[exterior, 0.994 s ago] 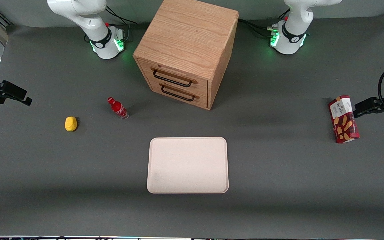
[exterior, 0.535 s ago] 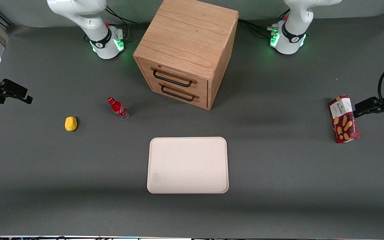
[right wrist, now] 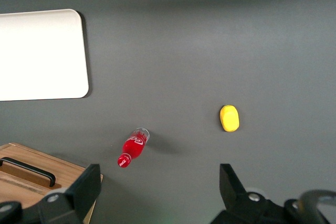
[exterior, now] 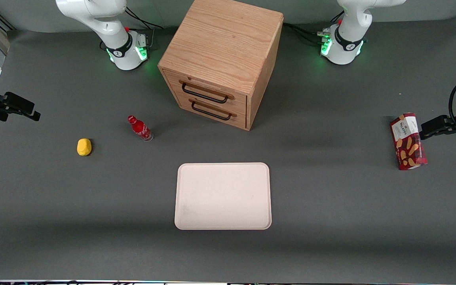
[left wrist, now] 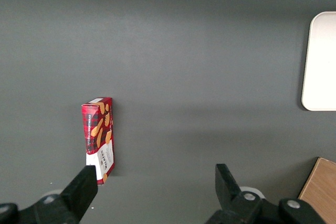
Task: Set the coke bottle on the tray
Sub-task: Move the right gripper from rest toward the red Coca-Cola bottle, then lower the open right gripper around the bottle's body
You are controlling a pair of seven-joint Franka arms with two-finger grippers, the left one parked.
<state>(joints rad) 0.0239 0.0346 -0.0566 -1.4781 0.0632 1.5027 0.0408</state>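
**Coke bottle on the desk, away from the tray**

Your coke bottle (exterior: 139, 128) stands on the desk (exterior: 331, 206), tilted as the front camera sees it, its red cap farther from that camera than its clear base. Take the wooden drawer cabinet (exterior: 222, 59) as your landmark: the bottle sits near it, in front of its drawers and off toward the working arm's end of the desk. In the right wrist view the bottle (right wrist: 134, 147) shows just beside the cabinet's corner.

The tray (exterior: 223, 196) lies flat in front of the cabinet, nearer to the front camera, with nothing on it; bottle and tray are well apart.

A yellow lemon-like object (exterior: 84, 147) rests farther out from the cabinet than the bottle, toward the working arm's end. A red snack box (exterior: 408, 141) lies well away from the cabinet toward the parked arm's end.

Your hand (right wrist: 157, 195) hangs above the desk out past the lemon-like object, fingers spread wide, holding nothing.
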